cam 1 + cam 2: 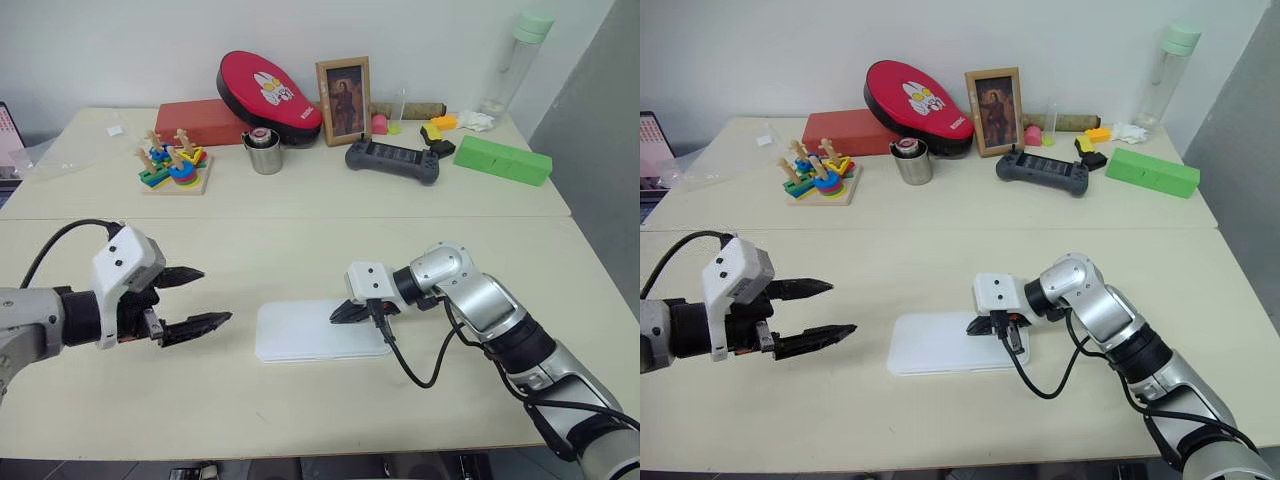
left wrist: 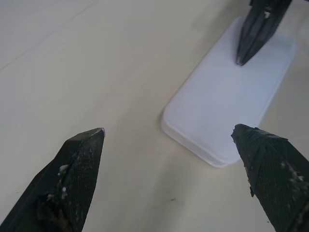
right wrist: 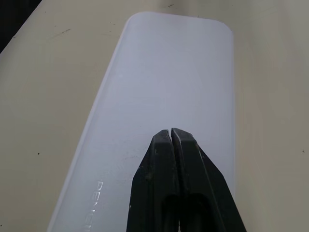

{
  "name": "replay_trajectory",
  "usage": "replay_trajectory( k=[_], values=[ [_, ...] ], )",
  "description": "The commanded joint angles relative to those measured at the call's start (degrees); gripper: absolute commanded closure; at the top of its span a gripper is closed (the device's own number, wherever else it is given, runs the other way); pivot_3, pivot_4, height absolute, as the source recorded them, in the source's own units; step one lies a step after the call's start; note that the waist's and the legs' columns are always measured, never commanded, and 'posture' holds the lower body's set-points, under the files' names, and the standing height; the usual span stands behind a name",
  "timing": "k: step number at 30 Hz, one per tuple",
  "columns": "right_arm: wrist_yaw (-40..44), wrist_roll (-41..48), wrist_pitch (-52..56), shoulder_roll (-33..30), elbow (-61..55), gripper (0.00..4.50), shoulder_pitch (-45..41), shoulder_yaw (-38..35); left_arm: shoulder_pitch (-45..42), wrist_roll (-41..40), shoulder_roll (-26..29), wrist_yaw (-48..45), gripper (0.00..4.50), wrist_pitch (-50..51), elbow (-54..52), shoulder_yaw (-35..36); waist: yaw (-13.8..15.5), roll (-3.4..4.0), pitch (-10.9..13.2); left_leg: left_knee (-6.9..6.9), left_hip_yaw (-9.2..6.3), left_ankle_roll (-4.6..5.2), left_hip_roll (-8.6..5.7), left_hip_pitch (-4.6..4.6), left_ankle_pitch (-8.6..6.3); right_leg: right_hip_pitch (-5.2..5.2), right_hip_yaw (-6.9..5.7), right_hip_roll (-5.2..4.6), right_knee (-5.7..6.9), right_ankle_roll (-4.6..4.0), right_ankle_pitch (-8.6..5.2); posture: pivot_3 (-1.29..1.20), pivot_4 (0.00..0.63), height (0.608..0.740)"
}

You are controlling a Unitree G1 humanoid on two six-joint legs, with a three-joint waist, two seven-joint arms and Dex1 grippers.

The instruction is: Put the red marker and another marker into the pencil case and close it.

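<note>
The pencil case (image 1: 300, 335) lies flat on the near table with its white lid facing up. My right gripper (image 1: 337, 316) is shut, and its tip rests on or just over the right part of the lid, as the right wrist view also shows at the gripper (image 3: 171, 131) above the case (image 3: 169, 72). My left gripper (image 1: 216, 295) hovers open and empty a short way to the left of the case, pointing at it. The left wrist view has the case (image 2: 227, 101) ahead between the fingertips (image 2: 87, 145). The red marker and the other marker are hidden or out of view.
Along the back table stand a wooden stacking toy (image 1: 172, 165), a red box (image 1: 200, 120), a red pouch (image 1: 268, 92), a metal cup (image 1: 265, 152), a picture frame (image 1: 344, 100), a black controller (image 1: 392, 160), a green block (image 1: 503, 160) and a bottle (image 1: 515, 60).
</note>
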Motion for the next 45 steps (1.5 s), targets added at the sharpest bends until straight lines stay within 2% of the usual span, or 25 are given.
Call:
replay_trajectory(
  k=[1, 10, 15, 19, 24, 27, 30, 32, 38, 42, 45],
  values=[
    [-0.42, -1.61, 0.82, -0.51, 2.01, 4.46, 1.15, 1.81, 0.84, -0.5, 1.41, -1.97, 0.0, -1.2, -2.15, 0.88, -0.01, -0.01, -0.01, 0.0, 0.0, 0.0, 0.0, 0.02, 0.0, 0.02, 0.0, 0.0, 0.0, 0.0, 0.0, 0.0, 0.15, 0.74],
    [-0.85, 2.75, 5.24, -0.45, -2.0, 4.46, -0.27, -2.37, -1.02, -0.8, 0.19, -0.46, 0.0, -1.26, -2.46, -0.5, 0.0, -0.02, -0.02, 0.02, 0.01, 0.0, 0.0, 0.2, 0.0, 0.18, 0.01, 0.0, -0.01, 0.11, -0.08, 0.0, 0.15, 0.74],
    [-2.16, 8.23, 10.92, -3.04, -6.99, 4.46, -1.66, -10.07, -3.47, 1.05, -3.42, 5.32, 0.0, -2.1, -1.11, -2.35, 0.16, 0.07, 0.03, 0.0, 0.01, 0.0, 0.0, 0.15, 0.0, 0.15, 0.02, 0.0, -0.02, -0.01, -0.03, 0.0, 0.15, 0.74],
    [-8.18, 8.46, 19.16, -3.95, -6.95, 4.46, -2.89, -14.21, -5.2, 1.37, -4.95, 11.96, 0.0, 3.89, 0.82, -3.65, 0.12, 0.04, 0.02, 0.0, -0.01, 0.0, 0.0, 0.09, 0.0, 0.1, 0.0, 0.0, -0.01, -0.02, -0.02, 0.0, 0.15, 0.74],
    [-15.29, 10.3, 24.74, -3.57, -5.01, 4.46, -2.48, -20.76, -4.98, 4.87, -11.07, 18.46, 0.0, -0.47, 0.76, -5.05, 0.07, 0.03, 0.02, 0.0, 0.04, 0.0, -0.01, 0.05, 0.0, 0.07, 0.04, -0.01, -0.03, -0.03, -0.02, 0.0, 0.15, 0.74],
    [-19.15, 10.3, 23.82, -2.69, -4.18, 4.46, -1.72, -22.82, -5.45, 9.11, -14.74, 22.25, 0.0, -5.51, 1.84, -6.41, 0.1, 0.02, 0.02, -0.01, 0.01, 0.0, -0.01, -0.01, 0.0, 0.0, 0.03, -0.01, -0.02, -0.04, -0.01, 0.0, 0.15, 0.74],
    [-26.39, 8.08, 23.3, -2.3, -2.08, 4.46, 3.11, -25.95, -4.68, 11.7, -23.59, 29.06, 0.0, -8.79, 5.08, -8.31, 0.18, 0.04, -0.04, 0.0, 0.03, 0.0, -0.03, -0.01, 0.0, 0.05, 0.04, -0.03, -0.03, -0.03, -0.01, 0.0, 0.15, 0.74],
    [-28.3, 8.09, 21.56, -2.73, -2.68, 4.46, 6.49, -27.16, -3.83, 14.8, -26.99, 31.49, 0.0, -13.58, 6.77, -8.13, 0.42, -0.04, -0.07, 0.01, 0.03, 0.0, -0.04, -0.01, 0.0, 0.06, 0.03, -0.04, -0.06, -0.02, 0.0, 0.0, 0.15, 0.74],
    [-34.09, 8.41, 16.72, -2.09, -3.55, 4.46, 14.2, -30.4, -1.91, 20.21, -33.3, 37.68, 0.0, -21.74, 11.38, -6.86, 0.54, -0.03, -0.07, 0.04, 0.01, 0.0, -0.04, -0.06, 0.0, 0.0, 0.03, -0.03, 0.0, -0.02, 0.02, 0.0, 0.15, 0.74],
    [-36.09, 8.75, 13.8, -1.78, -3.67, 4.46, 16.6, -31.26, -1.23, 19.59, -34.68, 38.68, 0.0, -21.22, 11.52, -6.4, 0.44, -0.05, -0.08, 0.11, 0.01, 0.0, -0.04, -0.04, 0.0, 0.07, 0.04, -0.03, -0.02, 0.02, 0.03, 0.0, 0.15, 0.74],
    [-37.9, 10.11, 15.77, -1.07, -4.22, 4.46, 17.02, -32.39, -1.14, 18.86, -34.17, 37.98, 0.0, -21.39, 10.91, -6.09, 0.35, -0.05, -0.09, 0.11, 0.01, 0.0, -0.04, -0.04, 0.01, 0.06, 0.03, -0.02, 0.0, 0.03, 0.03, 0.0, 0.15, 0.74]
  ],
)
